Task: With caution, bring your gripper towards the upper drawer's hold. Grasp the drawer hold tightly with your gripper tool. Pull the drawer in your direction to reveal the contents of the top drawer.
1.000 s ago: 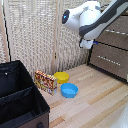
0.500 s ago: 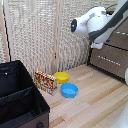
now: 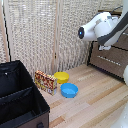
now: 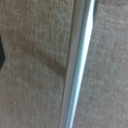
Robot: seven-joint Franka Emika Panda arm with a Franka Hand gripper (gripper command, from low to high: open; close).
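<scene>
In the exterior view the bulky white arm reaches to the brown dresser at the exterior view's right. The gripper is at the dresser's upper front, mostly hidden by the arm. The wrist view is filled by the brown drawer front, seen very close. A silver bar handle runs across it. A dark sliver that may be one fingertip shows at the picture's edge, apart from the handle. The other finger is out of view. The drawer looks closed.
A large black open case stands at the exterior view's lower left. A colourful box, a yellow bowl and a blue bowl sit on the wooden floor. A wicker screen stands behind them.
The arm has moved toward the exterior view's right, closer to the dresser front. Nothing else has moved.
</scene>
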